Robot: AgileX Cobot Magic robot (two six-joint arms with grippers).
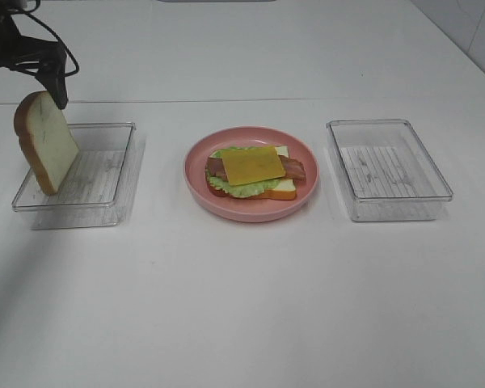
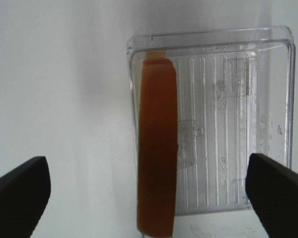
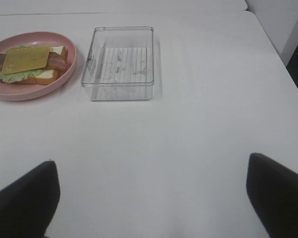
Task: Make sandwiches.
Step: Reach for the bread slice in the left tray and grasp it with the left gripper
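My left hand (image 2: 149, 198) open above white brown-crusted bread slice (image 1: 46, 141) standing on edge in clear plastic tray (image 1: 105, 174), right hand (image 3: 151, 198) open (over bare white surface (image 1: 242, 307)), open-faced sandwich (image 1: 255, 171) on round pink plate (image 1: 196, 174).

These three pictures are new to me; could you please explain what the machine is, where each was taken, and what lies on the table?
It is a robot with two arms, each ending in two fingers. One picture looks down from a high camera; the other two come from cameras on the wrists. On the white table a pink plate holds an unfinished sandwich: bread, lettuce, bacon, cheese on top. A clear tray stands on the right, bare. In the left tray a bread slice stands on edge. The left gripper is open above it; the right gripper is open too. Nothing is held.
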